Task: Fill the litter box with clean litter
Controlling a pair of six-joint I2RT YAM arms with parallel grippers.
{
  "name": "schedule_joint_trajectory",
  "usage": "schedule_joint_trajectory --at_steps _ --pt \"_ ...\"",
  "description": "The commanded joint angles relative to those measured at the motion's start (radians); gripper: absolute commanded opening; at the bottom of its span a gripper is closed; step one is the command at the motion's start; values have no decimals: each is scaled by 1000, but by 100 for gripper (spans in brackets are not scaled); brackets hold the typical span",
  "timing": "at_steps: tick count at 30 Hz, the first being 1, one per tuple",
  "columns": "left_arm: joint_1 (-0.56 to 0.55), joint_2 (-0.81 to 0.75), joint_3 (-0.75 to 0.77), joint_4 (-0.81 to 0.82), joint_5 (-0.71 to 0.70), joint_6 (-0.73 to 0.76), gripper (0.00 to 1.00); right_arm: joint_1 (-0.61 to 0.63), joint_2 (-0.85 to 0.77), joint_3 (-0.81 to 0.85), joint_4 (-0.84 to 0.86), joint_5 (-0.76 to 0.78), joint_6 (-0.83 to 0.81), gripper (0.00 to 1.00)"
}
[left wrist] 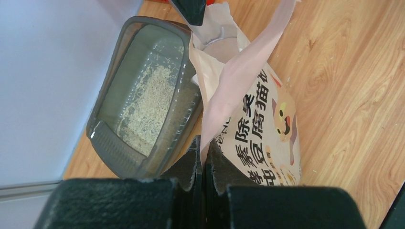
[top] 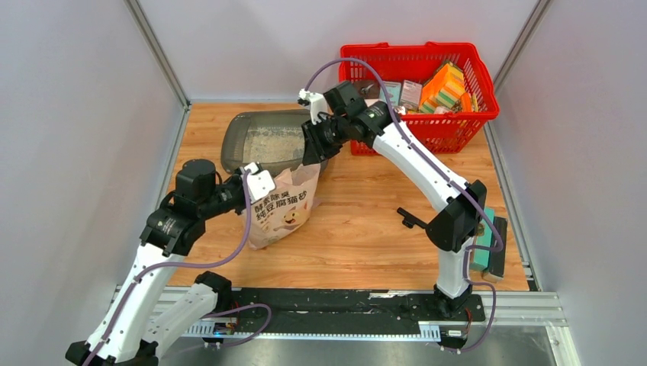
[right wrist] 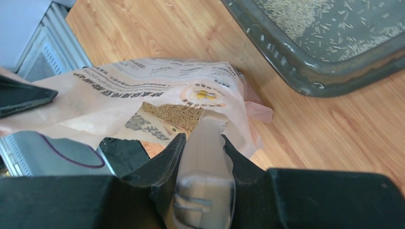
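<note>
Two arms share one job on wooden table [top: 366,229]. Left gripper [left wrist: 201,151] pinched flat on bag [left wrist: 267,124] rim, holding mouth up and open. Right gripper [right wrist: 203,143] closed around scoop [right wrist: 206,176] handle, scoop reaching into bag mouth. Litter box [left wrist: 112,148] sits just behind bag, at table's far left. Thin scatter of litter [left wrist: 148,105] covers part of its floor, so fill looks barely begun. For clean scoop: dig deep, lift level, clear bag lip, tip over bare end of box. Bag mouth needs taut hold, else folds over scoop.
</note>
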Motion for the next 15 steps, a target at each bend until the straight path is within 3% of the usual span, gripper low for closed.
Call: schedule_joint_trajectory --at_steps 1,15 --pt "-14 -9 56 283 38 -8 0 10 21 16 -29 227 44 0" --pt "-23 41 22 369 48 -20 0 75 64 -242 77 340 -21 0"
